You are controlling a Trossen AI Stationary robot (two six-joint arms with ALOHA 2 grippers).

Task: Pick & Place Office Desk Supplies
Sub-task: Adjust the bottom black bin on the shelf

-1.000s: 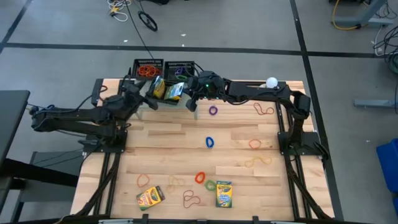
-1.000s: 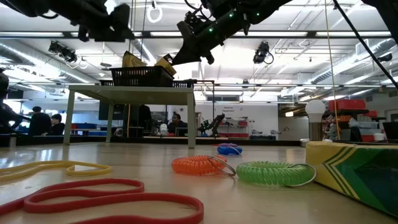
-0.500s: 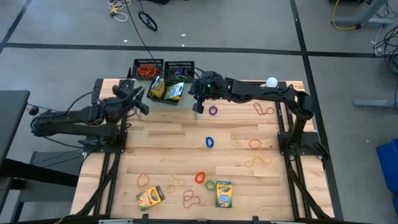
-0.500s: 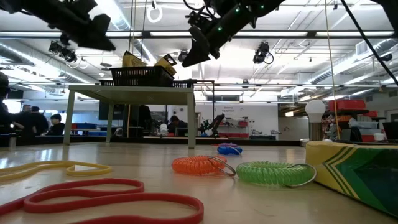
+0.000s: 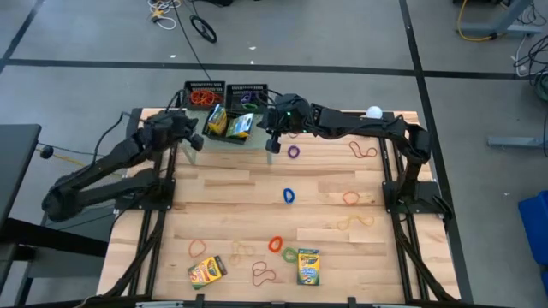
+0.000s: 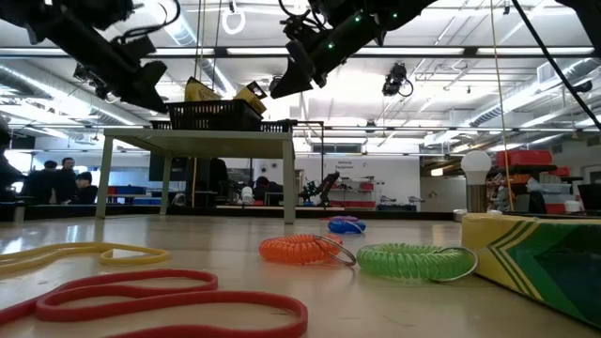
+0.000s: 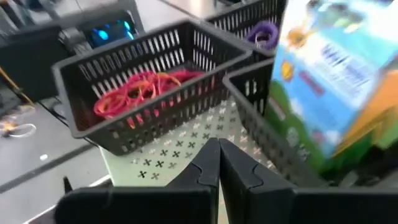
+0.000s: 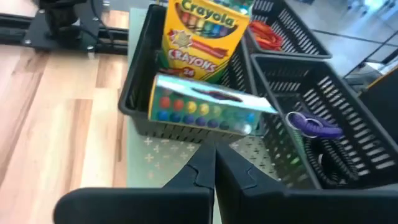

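While both grippers, left gripper (image 7: 218, 163) and right gripper (image 8: 215, 163), were clenched empty beside the black mesh trays (image 5: 224, 92), your thick purple spiral-coil loop (image 5: 294, 151) looked round, light; pinch one side.

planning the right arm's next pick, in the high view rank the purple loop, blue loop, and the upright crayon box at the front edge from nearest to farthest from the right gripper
1. The purple loop, just beside the right gripper, toward the table's middle.
2. The blue loop, mid-table, farther toward the front.
3. The crayon box, at the front edge, farthest.
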